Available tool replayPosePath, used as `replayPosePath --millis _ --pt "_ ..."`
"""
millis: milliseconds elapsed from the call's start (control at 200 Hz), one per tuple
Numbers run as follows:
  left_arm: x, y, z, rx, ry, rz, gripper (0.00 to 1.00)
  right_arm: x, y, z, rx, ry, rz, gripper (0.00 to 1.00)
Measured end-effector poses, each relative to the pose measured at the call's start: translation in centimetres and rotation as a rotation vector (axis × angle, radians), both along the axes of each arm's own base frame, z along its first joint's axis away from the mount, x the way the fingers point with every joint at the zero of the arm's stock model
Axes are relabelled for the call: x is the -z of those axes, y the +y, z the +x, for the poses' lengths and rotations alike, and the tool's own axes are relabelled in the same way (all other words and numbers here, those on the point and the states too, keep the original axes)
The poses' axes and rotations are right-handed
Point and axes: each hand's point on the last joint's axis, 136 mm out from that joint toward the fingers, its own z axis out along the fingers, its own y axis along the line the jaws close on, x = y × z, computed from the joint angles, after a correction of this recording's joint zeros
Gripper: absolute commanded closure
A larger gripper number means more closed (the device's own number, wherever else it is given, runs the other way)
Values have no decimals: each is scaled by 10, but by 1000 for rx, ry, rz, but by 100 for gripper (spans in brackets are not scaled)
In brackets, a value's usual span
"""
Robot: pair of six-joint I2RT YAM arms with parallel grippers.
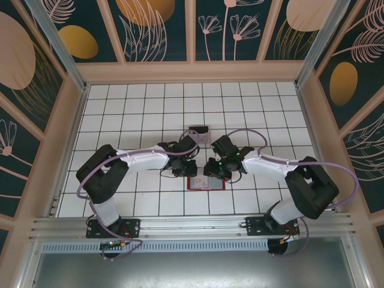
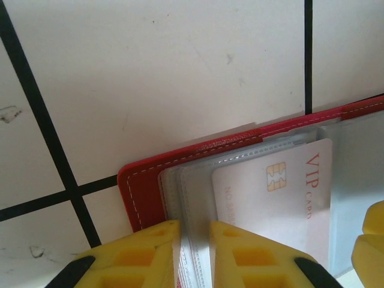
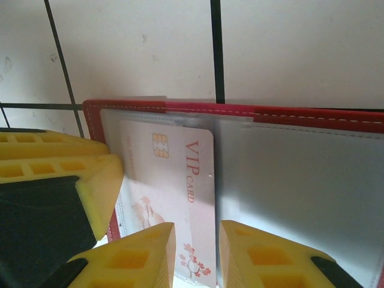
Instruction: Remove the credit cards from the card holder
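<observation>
The red card holder [image 1: 207, 183] lies open on the tiled table between my two grippers. In the left wrist view its red rim [image 2: 141, 192] frames several clear sleeves, and my left gripper [image 2: 195, 234] is closing on the sleeves' edges. A pale credit card [image 2: 270, 201] marked VIP with a gold chip lies just right of those fingers. In the right wrist view the same credit card [image 3: 174, 174] lies face up on the left half of the card holder [image 3: 300, 115]. My right gripper [image 3: 197, 234] stands over the card's lower end, jaws a narrow gap apart, pinching nothing visible.
A small dark flat object [image 1: 198, 129] lies on the tiles just beyond the grippers. My left gripper [image 1: 185, 170] and right gripper [image 1: 215, 172] sit tip to tip over the holder. Wooden walls ring the tiled floor [image 1: 138, 114].
</observation>
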Motion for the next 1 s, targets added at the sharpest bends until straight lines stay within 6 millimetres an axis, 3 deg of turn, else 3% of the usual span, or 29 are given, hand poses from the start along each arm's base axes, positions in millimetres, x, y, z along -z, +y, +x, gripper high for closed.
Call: replayPosePath --millis 315,1001 --pt "0 0 0 0 1 2 81 18 1 -6 -9 35 11 77" --pt "0 1 0 1 -3 5 81 20 8 -7 -4 38 93 80"
